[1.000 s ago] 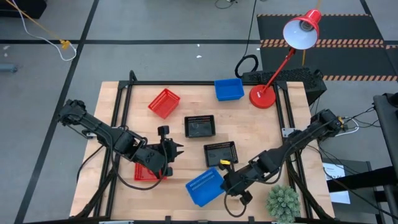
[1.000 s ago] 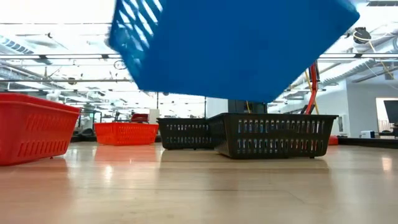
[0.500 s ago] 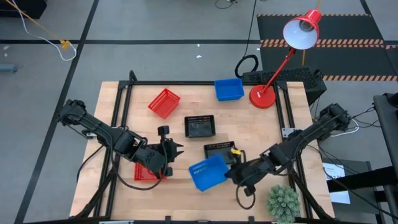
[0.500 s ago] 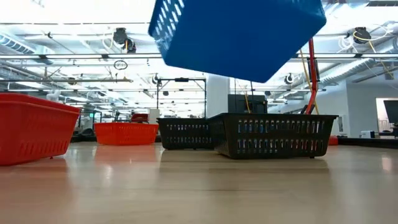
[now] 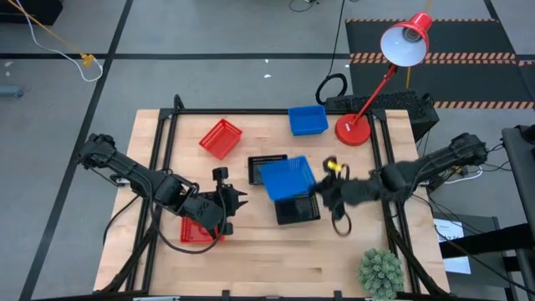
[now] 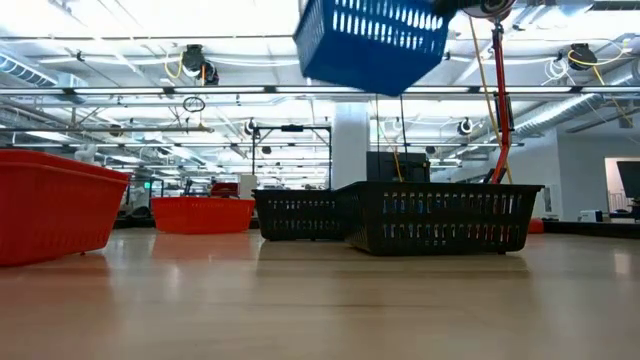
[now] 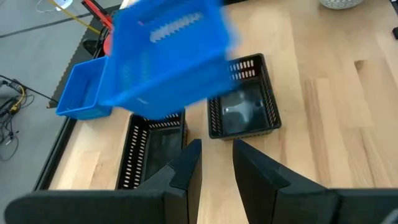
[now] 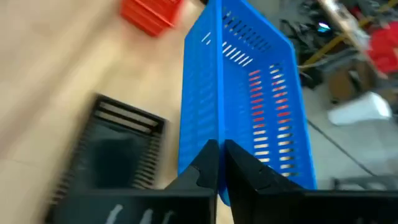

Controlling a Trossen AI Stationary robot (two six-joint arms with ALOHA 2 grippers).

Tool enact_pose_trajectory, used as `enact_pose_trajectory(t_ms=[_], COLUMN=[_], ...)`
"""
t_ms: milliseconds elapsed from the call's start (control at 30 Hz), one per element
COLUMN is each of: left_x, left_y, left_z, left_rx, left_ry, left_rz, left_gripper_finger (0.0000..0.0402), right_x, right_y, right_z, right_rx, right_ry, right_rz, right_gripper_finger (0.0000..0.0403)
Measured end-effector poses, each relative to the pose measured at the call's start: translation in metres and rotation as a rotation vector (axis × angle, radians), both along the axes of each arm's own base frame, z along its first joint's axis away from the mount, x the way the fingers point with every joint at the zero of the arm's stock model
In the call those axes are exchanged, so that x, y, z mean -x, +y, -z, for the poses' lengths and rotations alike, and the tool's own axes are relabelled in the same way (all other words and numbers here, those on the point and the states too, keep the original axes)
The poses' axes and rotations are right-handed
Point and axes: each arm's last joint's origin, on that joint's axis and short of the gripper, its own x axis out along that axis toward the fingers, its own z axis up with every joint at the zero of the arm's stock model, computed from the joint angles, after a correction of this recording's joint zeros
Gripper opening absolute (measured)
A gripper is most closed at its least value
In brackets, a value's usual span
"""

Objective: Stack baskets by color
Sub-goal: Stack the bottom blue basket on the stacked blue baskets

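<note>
- The wooden table (image 5: 251, 259) has a black frame (image 5: 276, 112) running along its far edge and down both sides; in the high view the widest bare stretch of wood lies along the near edge, from about 5 to 7 o'clock of the table's centre.
- A red basket (image 5: 221, 137) sits tilted at about 10 o'clock, with open wood all round it.
- A blue basket on the table (image 5: 308, 120) rests at about 1 o'clock, close to the far frame rail and just beside the round red lamp base (image 5: 353, 130).
- Two black baskets lie near the centre: one (image 5: 254, 167) at about 11 o'clock, the other (image 5: 298, 209) at about 5 o'clock, apart from each other with a strip of wood between them.
- The right gripper (image 5: 322, 187) is clamped shut on the rim of a lifted blue basket (image 5: 287, 178), which hangs in the air over the gap and inner edges of the two black baskets; in the low view it is high above them (image 6: 372, 42) and tilted.
- The right arm (image 5: 418, 173) reaches in from 3 o'clock, stretched nearly level across the right frame rail.
- The left gripper (image 5: 236, 201) hovers at about 8 o'clock, its fingers (image 7: 186, 169) a narrow gap apart and holding nothing.
- The left arm (image 5: 134, 176) comes in from 9 o'clock, bent, lying over another red basket (image 5: 194, 232) near the left edge.
- A small green plant (image 5: 380, 272) stands at the near right corner, about 4 o'clock.
</note>
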Motion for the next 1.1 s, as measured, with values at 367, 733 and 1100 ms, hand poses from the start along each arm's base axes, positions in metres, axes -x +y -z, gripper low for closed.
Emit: enact_pose_trajectory(t_ms=[367, 733, 1100], left_x=[-0.008, -0.014, -0.014], left_y=[0.019, 0.037, 0.038], left_z=[0.0, 0.002, 0.005], left_rx=[-0.013, -0.005, -0.007], left_ry=[0.004, 0.005, 0.01], left_rz=[-0.06, -0.131, -0.135], left_gripper_finger=[0.0093, 0.0093, 0.0093], right_x=[0.016, 0.023, 0.03], right_y=[-0.093, -0.169, -0.228], right_z=[0.001, -0.002, 0.023], right_rx=[0.169, 0.197, 0.184], right_ry=[0.022, -0.054, 0.047], right_rz=[0.087, 0.105, 0.161], right_gripper_finger=[0.0006, 0.0006, 0.0006])
